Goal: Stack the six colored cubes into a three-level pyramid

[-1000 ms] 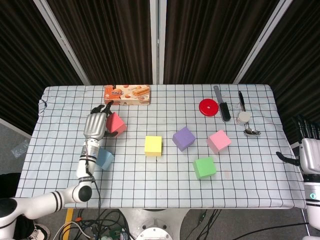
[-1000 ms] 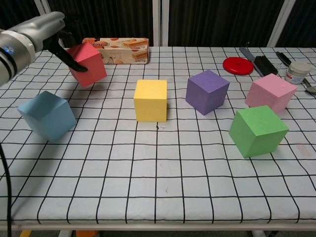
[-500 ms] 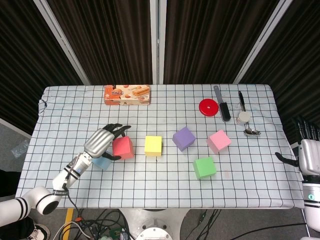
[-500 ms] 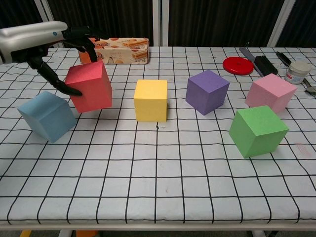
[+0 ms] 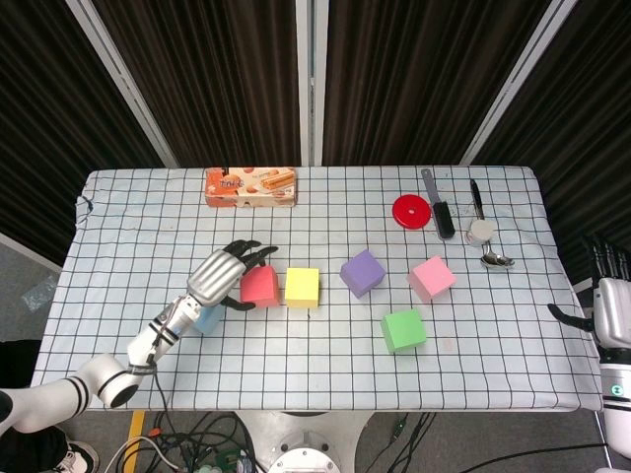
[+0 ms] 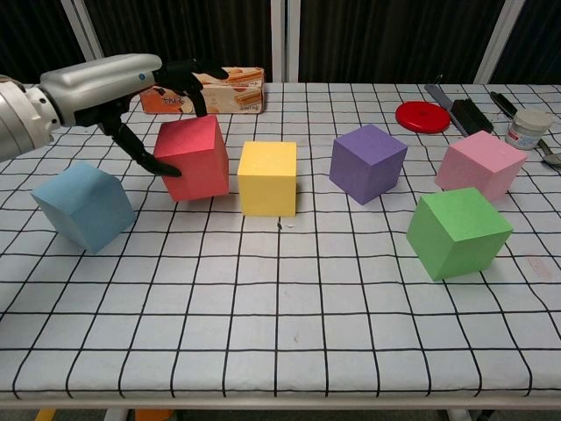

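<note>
The blue cube (image 6: 83, 205) is sitting on the left of the table (image 6: 280, 333). Next to it, the left hand (image 6: 166, 96) is holding the red cube (image 6: 195, 158) with its fingers wrapped round it, right beside the yellow cube (image 6: 268, 178). The purple cube (image 6: 367, 162), green cube (image 6: 458, 232) and pink cube (image 6: 480, 164) are waiting farther right. The right hand (image 5: 611, 305) is hanging at the table's edge, maybe with fingers apart.

Bright even overhead light; soft short shadows under cubes; sharp focus, dark backdrop.
</note>
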`<action>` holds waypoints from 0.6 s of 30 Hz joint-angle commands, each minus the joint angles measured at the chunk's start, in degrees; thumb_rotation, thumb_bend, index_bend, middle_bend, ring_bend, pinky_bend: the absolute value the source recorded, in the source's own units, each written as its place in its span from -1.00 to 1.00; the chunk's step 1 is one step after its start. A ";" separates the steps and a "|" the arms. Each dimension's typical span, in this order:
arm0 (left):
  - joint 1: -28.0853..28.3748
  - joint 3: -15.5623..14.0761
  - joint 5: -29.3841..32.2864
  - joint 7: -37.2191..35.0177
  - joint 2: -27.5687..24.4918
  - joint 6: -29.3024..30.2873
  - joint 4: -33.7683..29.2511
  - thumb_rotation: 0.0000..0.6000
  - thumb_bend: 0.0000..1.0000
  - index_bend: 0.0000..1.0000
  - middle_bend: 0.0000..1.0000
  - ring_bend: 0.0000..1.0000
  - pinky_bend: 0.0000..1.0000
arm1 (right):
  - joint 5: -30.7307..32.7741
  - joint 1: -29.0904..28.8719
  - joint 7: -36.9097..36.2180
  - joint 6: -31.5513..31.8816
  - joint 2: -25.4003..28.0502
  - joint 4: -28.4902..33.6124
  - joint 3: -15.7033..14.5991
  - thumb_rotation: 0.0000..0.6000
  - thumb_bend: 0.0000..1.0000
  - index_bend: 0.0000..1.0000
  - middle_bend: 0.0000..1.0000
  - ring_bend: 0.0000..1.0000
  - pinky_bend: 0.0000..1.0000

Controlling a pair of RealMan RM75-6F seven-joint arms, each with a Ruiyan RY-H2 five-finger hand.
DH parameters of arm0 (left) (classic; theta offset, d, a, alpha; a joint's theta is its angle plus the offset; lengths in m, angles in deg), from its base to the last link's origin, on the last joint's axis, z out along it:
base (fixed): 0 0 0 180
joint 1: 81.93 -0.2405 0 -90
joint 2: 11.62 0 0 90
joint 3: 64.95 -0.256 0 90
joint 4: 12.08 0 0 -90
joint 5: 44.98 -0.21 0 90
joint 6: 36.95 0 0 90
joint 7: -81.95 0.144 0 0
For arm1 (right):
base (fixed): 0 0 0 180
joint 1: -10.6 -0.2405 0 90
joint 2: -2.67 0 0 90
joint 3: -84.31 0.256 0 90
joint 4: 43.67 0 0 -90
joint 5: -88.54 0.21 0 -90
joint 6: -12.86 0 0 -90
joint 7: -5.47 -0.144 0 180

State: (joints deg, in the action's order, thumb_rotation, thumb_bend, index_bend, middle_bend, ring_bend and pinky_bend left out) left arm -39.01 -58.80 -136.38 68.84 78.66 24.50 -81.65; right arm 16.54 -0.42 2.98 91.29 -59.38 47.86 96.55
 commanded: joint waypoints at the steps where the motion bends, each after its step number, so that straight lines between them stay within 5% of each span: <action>1: 0.67 0.23 0.36 0.12 1.06 -0.30 0.58 1.00 -0.82 -0.83 0.02 -0.71 -0.62 | 0.02 -0.14 -0.05 -0.29 -0.34 -0.38 -0.09 1.00 -0.91 -1.00 -1.00 -1.00 -1.00; 18: 4.11 -0.91 -0.92 2.18 5.44 -0.93 6.91 1.00 -0.81 -0.83 0.02 -0.71 -0.62 | 0.15 0.58 -0.94 0.26 -1.19 -2.18 -0.17 1.00 -0.91 -1.00 -1.00 -1.00 -1.00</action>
State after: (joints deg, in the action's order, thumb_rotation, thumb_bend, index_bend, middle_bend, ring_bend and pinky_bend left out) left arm -35.00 -59.59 -137.33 70.87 83.94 23.66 -74.84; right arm 16.73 0.11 2.12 91.52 -60.52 45.76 96.41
